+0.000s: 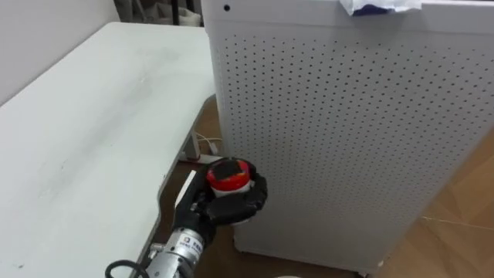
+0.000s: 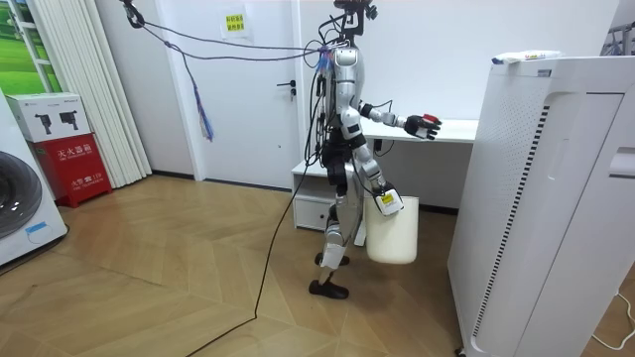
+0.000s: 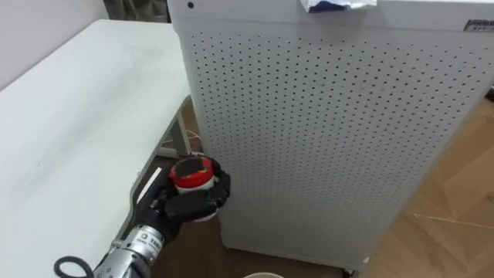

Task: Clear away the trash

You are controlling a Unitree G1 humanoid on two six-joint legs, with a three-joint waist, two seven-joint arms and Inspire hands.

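The robot stands on the wooden floor [image 2: 179, 258] between a long white bench [image 1: 77, 139] and a tall white cabinet of perforated metal [image 1: 347, 131]. Its left arm is stretched out in front of it. The black fingers of the left hand [image 1: 231, 204] are curled up around a small round red-topped piece of garbage [image 1: 228, 174] and clasp it round its sides. The piece is tub-like: a glossy red disc on top with a darker mark in its middle and a white body under it. It sits in the hand, held in the air and clear of the bench.

The bench's edge is just to the left of this hand, and the cabinet's dotted wall stands close on its right. Far above and beyond the hand, a crumpled white and blue scrap [image 1: 378, 6] lies on the cabinet's top.

The right hand [image 2: 386, 202] hangs low at the robot's side, at the rim of a plain white plastic bin [image 2: 392, 236]. From here I cannot tell how its fingers are set.
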